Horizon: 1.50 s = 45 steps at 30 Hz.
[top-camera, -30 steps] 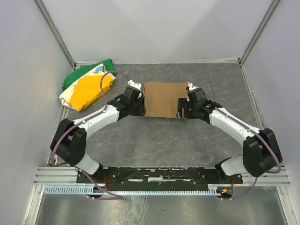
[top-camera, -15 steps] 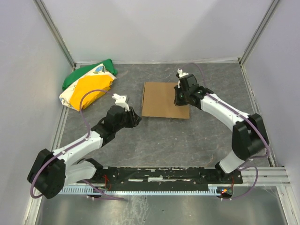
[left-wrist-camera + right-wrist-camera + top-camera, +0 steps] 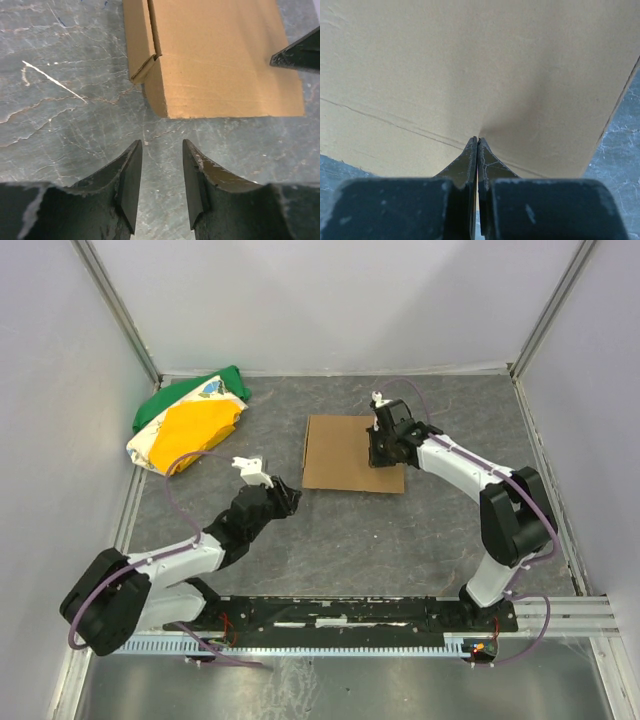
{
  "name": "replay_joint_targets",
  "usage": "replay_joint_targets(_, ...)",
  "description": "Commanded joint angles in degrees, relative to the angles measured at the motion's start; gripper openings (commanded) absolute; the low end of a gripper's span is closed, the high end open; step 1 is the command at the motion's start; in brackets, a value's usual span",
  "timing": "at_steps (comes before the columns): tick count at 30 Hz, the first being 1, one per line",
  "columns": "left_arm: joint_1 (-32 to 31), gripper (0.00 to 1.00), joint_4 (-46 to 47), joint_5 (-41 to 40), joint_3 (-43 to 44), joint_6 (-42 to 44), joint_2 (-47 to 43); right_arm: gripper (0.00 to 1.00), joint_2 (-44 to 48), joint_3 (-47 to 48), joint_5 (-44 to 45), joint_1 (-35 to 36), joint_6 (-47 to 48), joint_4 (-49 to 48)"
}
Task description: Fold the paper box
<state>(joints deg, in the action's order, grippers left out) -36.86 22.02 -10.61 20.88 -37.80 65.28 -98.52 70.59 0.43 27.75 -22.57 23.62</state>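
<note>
The paper box [image 3: 345, 452] lies flat and closed on the grey table, plain brown, with a folded side tab at its near-left corner [image 3: 145, 70]. My right gripper [image 3: 378, 448] is shut. Its tips [image 3: 477, 140] press down on the box's top near the right edge and dent the cardboard a little. My left gripper [image 3: 290, 495] hovers just off the box's near-left corner, open, with only bare table between its fingers [image 3: 161, 142]. In the left wrist view the box [image 3: 215, 60] fills the top, and one right finger [image 3: 300, 52] pokes in from the right.
A green, yellow and white cloth bundle [image 3: 190, 425] lies at the back left, against the left wall. White walls close in the table on three sides. A metal rail [image 3: 340, 615] with the arm bases runs along the near edge.
My left gripper has drawn back a little toward the near left. My right gripper has shut and moved onto the box's top at the far right.
</note>
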Motion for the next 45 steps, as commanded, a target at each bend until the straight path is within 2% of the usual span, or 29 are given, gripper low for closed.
replay_joint_targets(1,-6.39,0.41,19.74,-17.13,-7.66,11.79,2.2,0.02,-1.79,4.32,-0.4,0.34,1.11,-0.81)
replay_joint_targets(3,-9.02,0.29,29.62,-21.36,-11.77,14.13,4.38,0.02,-2.48,5.25,-0.65,0.33,1.15,-0.54)
replay_joint_targets(5,-11.28,0.25,32.76,-24.08,-12.05,16.03,7.61,0.02,-3.01,5.83,-0.84,0.31,1.17,-0.37)
replay_joint_targets(12,-14.72,0.41,40.38,-27.19,-8.93,17.17,18.32,0.02,-4.34,7.23,-1.06,0.34,1.66,0.89)
replay_joint_targets(20,-14.96,0.46,45.77,-24.48,-5.68,17.95,23.74,0.02,-5.76,8.78,-0.32,0.34,1.65,2.59)
replay_joint_targets(37,-15.05,0.46,44.13,-25.93,-1.86,18.05,29.76,0.02,-7.0,9.57,-0.88,0.36,1.85,3.53)
replay_joint_targets(45,-15.03,0.46,41.55,-31.61,-0.86,18.45,30.96,0.02,-7.45,9.83,-1.04,0.3,1.87,3.72)
